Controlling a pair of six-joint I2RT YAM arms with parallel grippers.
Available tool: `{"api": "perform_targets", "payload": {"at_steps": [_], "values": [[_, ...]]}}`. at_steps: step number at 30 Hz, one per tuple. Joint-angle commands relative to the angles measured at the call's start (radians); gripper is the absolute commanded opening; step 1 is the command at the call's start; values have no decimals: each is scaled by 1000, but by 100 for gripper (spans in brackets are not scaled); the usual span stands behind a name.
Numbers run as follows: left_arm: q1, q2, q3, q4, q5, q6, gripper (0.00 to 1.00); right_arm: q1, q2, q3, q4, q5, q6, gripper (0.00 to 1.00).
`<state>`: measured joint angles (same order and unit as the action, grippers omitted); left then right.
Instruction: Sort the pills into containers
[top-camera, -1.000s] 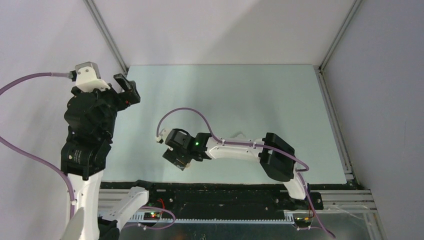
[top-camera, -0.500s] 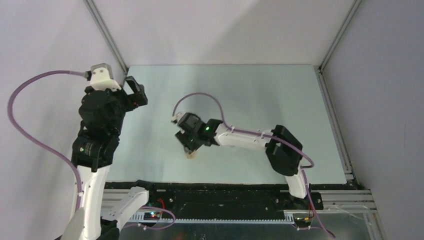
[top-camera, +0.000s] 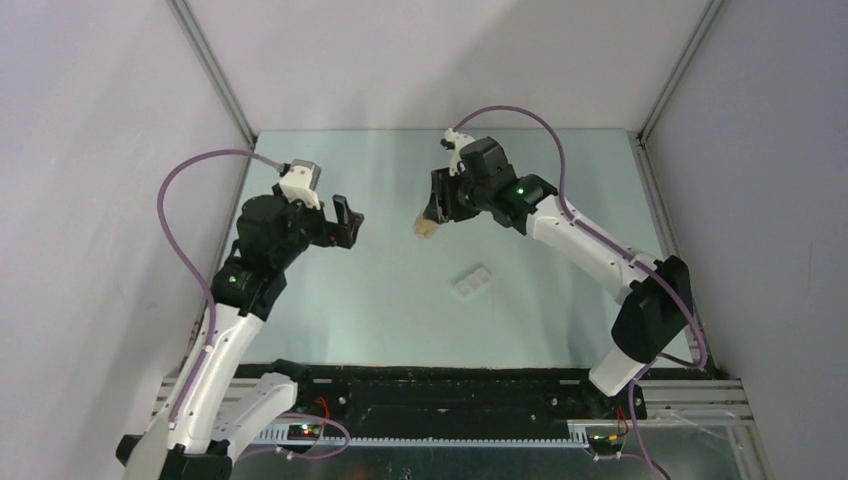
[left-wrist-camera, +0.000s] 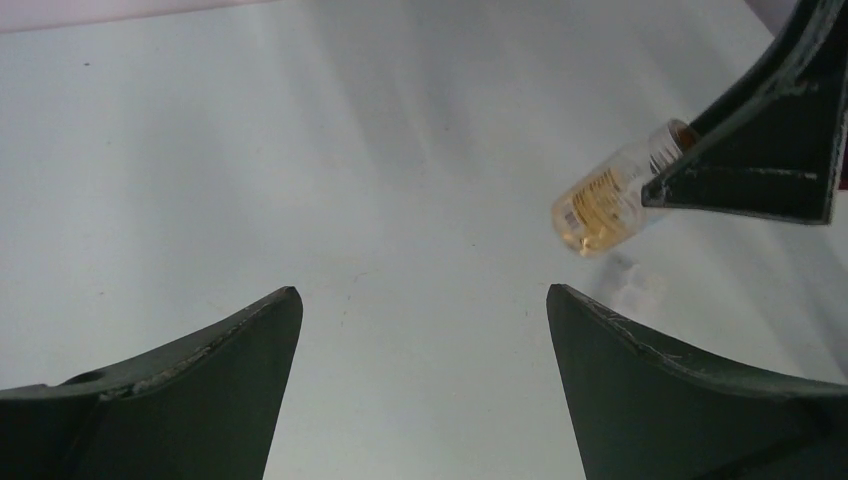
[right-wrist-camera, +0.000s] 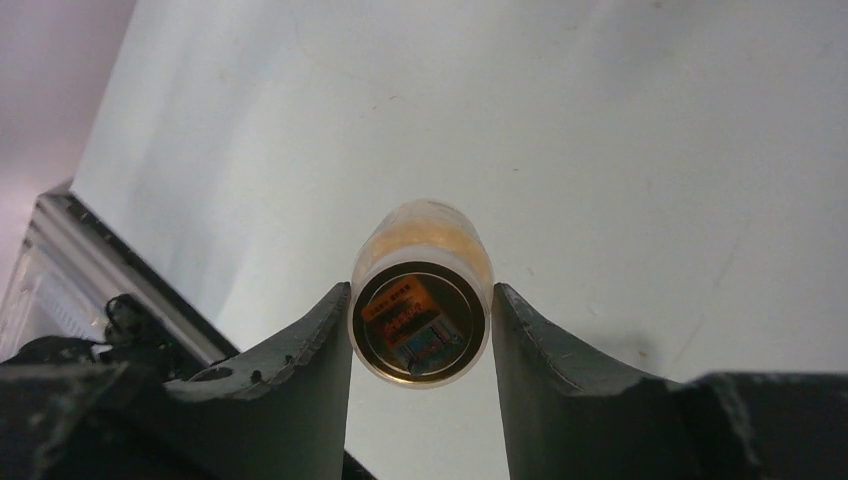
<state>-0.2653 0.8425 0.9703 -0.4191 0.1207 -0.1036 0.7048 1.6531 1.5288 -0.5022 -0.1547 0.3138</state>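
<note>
The white pill box (top-camera: 471, 282) lies on the table right of centre, with nothing touching it. My right gripper (top-camera: 434, 214) is shut on a small clear bottle (top-camera: 426, 229) with orange-tan contents and holds it in the air, behind and left of the box. In the right wrist view the bottle (right-wrist-camera: 420, 305) sits end-on between the fingers (right-wrist-camera: 300, 370). My left gripper (top-camera: 346, 220) is wide open and empty, left of the bottle. The left wrist view shows the bottle (left-wrist-camera: 605, 205) ahead to the right, with a pale blur (left-wrist-camera: 632, 282) below it. No loose pills show.
The pale green table (top-camera: 593, 203) is walled by grey panels at the back and on both sides. A black rail (top-camera: 450, 385) runs along the near edge. The right arm's elbow (top-camera: 650, 310) hangs over the table's right front.
The right arm swung from the near centre to the back centre, carrying the bottle and uncovering the pill box. The left arm moved from the far left wall toward the middle.
</note>
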Motion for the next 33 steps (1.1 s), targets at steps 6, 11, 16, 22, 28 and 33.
{"api": "perform_targets", "payload": {"at_steps": [6,11,16,22,28,33], "values": [[-24,15,-23,145,16,8,99,16,132,41,-102,332,62,39],[-25,19,-30,150,9,4,99,29,233,73,-119,425,130,40],[-25,21,-37,153,-14,3,99,28,318,138,-186,475,157,46],[-25,35,-45,154,-50,-15,100,-5,259,125,-223,437,159,93],[-25,75,-31,115,-49,-100,96,-95,97,-11,-219,327,170,97],[-37,81,-107,180,17,-199,90,-185,-41,-177,-181,251,237,77]]}}
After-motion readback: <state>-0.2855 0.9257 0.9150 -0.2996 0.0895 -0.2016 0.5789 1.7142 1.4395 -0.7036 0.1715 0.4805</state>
